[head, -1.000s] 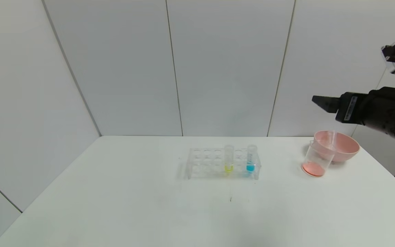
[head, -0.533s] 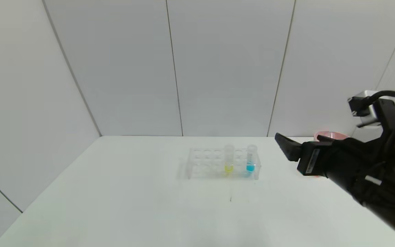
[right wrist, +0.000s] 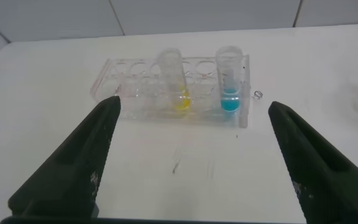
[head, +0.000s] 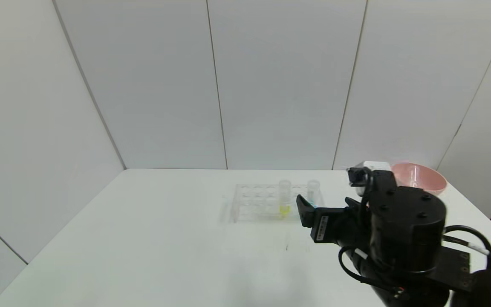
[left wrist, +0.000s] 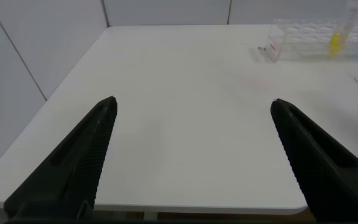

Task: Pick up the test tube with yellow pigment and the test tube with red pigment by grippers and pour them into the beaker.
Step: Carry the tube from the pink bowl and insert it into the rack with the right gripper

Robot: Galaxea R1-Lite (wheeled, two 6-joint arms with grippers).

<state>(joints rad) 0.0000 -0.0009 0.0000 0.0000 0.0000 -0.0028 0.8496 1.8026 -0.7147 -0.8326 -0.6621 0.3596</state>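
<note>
You're lining the right gripper (right wrist: 191, 155) up w/ the rack (right wrist: 166, 93), jaws spread to take the yellow tube (right wrist: 174, 81). Left gripper (left wrist: 191, 155) is sitting spread too, off to the side.

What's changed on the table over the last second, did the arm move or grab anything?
The right gripper swung down from high beside the pink bowl and leftward toward the rack, jaws open, holding nothing. It now hides the beaker and the blue tube's lower part from the head view. The yellow tube and blue tube have not moved in the rack. The left gripper hangs open near the table's edge.
</note>
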